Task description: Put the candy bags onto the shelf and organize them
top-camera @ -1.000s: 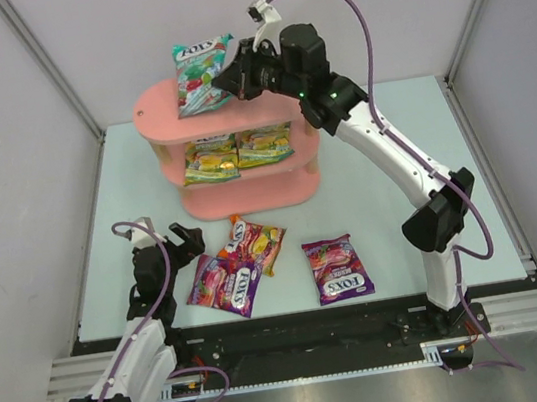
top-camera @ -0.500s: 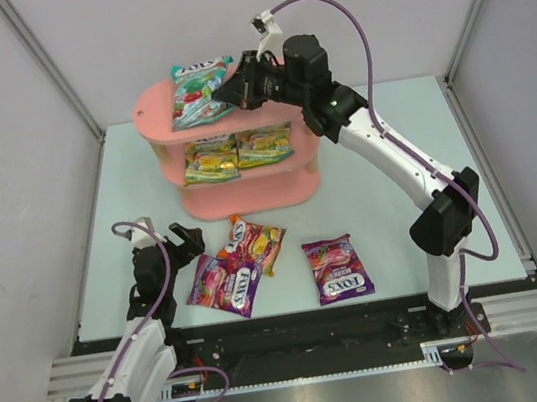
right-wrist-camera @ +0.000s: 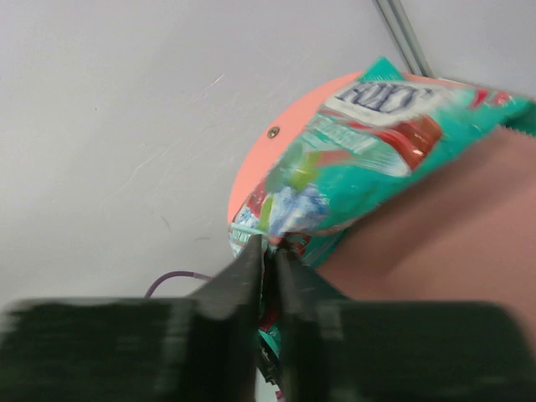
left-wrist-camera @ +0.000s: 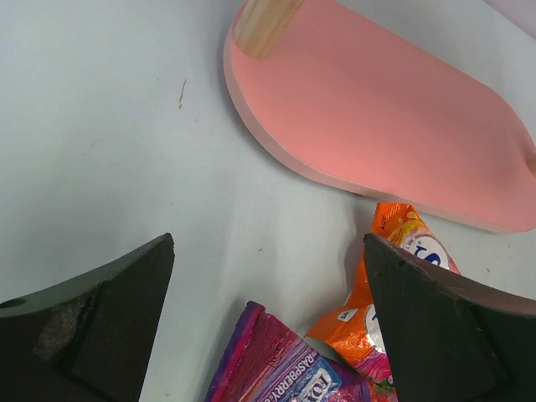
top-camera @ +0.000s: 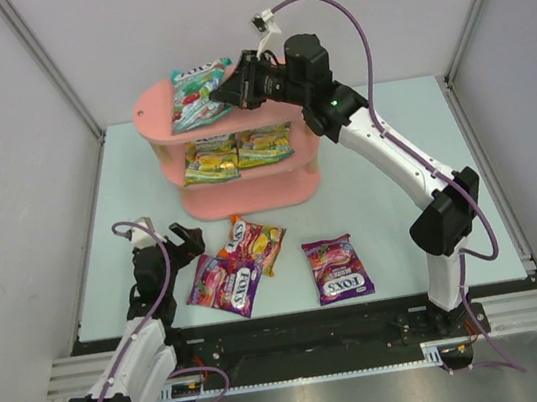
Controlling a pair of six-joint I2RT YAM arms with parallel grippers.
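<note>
At the blurred right tool (right-wrist-camera: 270, 244), teal bag (right-wrist-camera: 377, 151) seems pinched

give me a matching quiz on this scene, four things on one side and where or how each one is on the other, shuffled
1 teal bag
2 yellow-green bags
3 red-orange bag
4 left fingers

A middle tier of the shelf
B open, holding nothing
C top tier, pinched by the right fingers
D on the table, against a purple bag

Pairs: 1-C, 2-A, 3-D, 4-B
</note>
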